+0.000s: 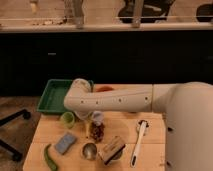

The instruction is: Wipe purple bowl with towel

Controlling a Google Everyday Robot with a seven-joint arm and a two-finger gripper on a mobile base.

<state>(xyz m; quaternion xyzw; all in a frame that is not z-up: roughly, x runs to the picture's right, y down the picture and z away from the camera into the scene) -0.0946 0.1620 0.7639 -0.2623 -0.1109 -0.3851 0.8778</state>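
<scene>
My white arm (115, 98) reaches from the right across the wooden table (150, 130) and bends down at the wrist. The gripper (96, 125) hangs below it over the middle of the table, above a dark reddish object (97, 132) whose kind I cannot tell. A grey-blue folded cloth or sponge (65, 142), possibly the towel, lies on the table left of and below the gripper, apart from it. I see no clearly purple bowl; the arm hides part of the table.
A green bin (54, 96) stands at the back left, a small green cup (67, 119) in front of it. A green curved object (49, 157), a metal cup (90, 150), a wooden-backed brush (111, 147) and a white long-handled tool (139, 140) lie along the front. A dark counter is behind.
</scene>
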